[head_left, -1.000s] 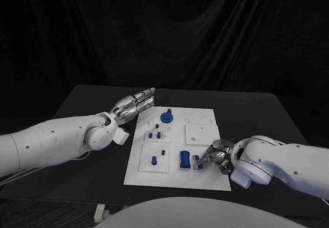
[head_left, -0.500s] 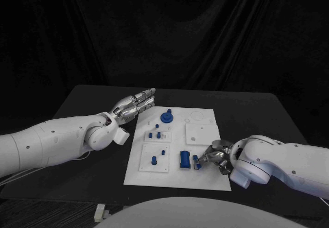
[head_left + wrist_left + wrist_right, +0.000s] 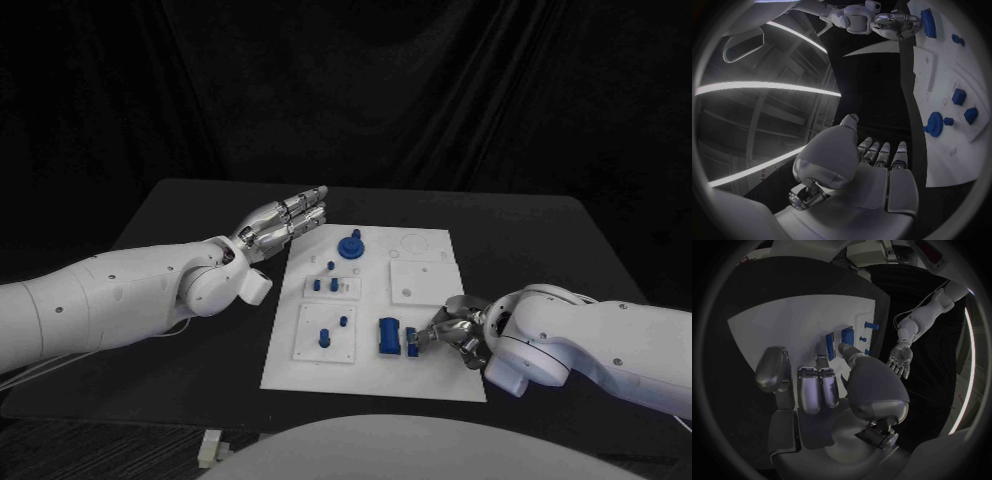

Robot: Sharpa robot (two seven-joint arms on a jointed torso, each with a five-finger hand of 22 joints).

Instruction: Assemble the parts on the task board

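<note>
A white board [image 3: 378, 375] sits mid-counter [image 3: 548, 235]. The right robot hand [image 3: 450, 333], at the board's 4 o'clock, pinches a small blue part [image 3: 414, 338]. The left robot hand [image 3: 284, 220], released with fingers straight, hovers at the board's 10 o'clock.

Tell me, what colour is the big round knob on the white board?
Blue. The round knob shows best in the head view.

White task board [image 3: 433, 375], blue parts [image 3: 389, 336] on it

You worked in a dim room: the black table [image 3: 173, 300] swallowed light, the white task board [image 3: 433, 375] stood out bright, and both wrist views bent strongly at their rims.
</note>
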